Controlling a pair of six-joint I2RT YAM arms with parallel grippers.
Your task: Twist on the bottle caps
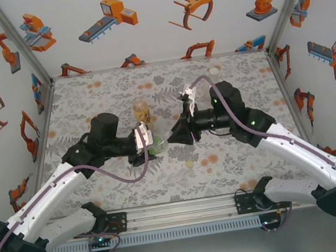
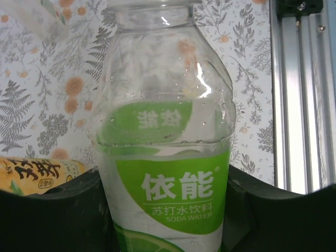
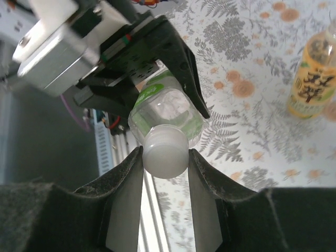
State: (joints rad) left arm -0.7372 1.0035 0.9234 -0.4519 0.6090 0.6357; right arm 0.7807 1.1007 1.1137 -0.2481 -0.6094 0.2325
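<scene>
At mid-table, the left gripper (image 2: 165, 212) clamps the green-labelled bottle (image 2: 168, 105) while the right gripper (image 3: 165, 160) pinches the whitish cap (image 3: 165, 152) on its neck, apparently mid-screwing; next, twist it home squarely.

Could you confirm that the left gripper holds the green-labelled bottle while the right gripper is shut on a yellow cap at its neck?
Not quite: the cap is white, not yellow, as the right wrist view shows. Otherwise yes: the left gripper holds the green-labelled bottle, the right gripper is shut on the cap.
</scene>
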